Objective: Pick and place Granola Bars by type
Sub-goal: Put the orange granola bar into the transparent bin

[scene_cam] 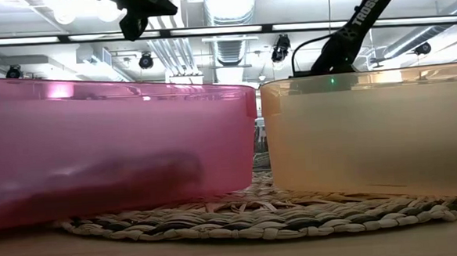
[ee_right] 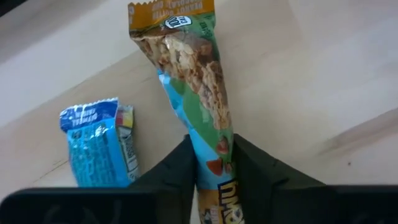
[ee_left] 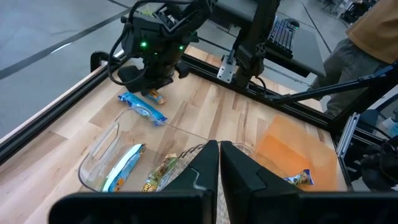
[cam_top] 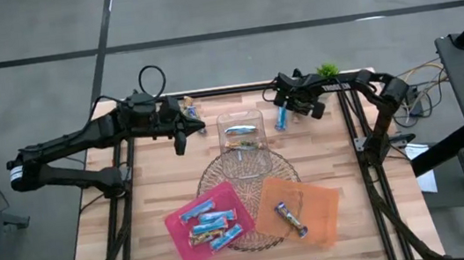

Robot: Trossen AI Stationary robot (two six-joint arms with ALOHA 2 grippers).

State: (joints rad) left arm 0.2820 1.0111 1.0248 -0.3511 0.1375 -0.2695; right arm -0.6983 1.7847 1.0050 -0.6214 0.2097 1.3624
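The right gripper [cam_top: 294, 110] is down at about 1 o'clock on the desk [cam_top: 154, 179], just right of the clear plastic box [cam_top: 243, 137]. Its fingers [ee_right: 174, 171] are pinched on a light blue granola bar [ee_right: 199, 106] with a tan top end, which stands out lengthwise from between them. In the right wrist view a second, shorter blue bar [ee_right: 98, 149] lies on the bare wood just beside the held one, apart from it.

The left gripper [cam_top: 182, 141] sits at about 11 o'clock, just left of the clear box. Its fingers [ee_left: 205, 171] are pressed narrowly together with nothing between them.

Inside the clear box, at 12 o'clock, lie two bars: a silvery-blue one [cam_top: 242, 130] and a tan one [cam_top: 247, 145] close beside it. The box rests at the far edge of a round woven mat [cam_top: 228, 168].

The pink tray [cam_top: 180, 236] lies at about 7 o'clock on the mat and carries several light blue bars [cam_top: 209, 220] clustered side by side. The orange tray [cam_top: 318, 217] lies at about 5 o'clock, just beside the pink one, and holds a blue and gold bar [cam_top: 292, 218] lying at a slant, with a small wrapped piece near it that is too small to make out.

In the left wrist view a person [ee_left: 367, 43] in a tan top stands beyond the far side of the desk.
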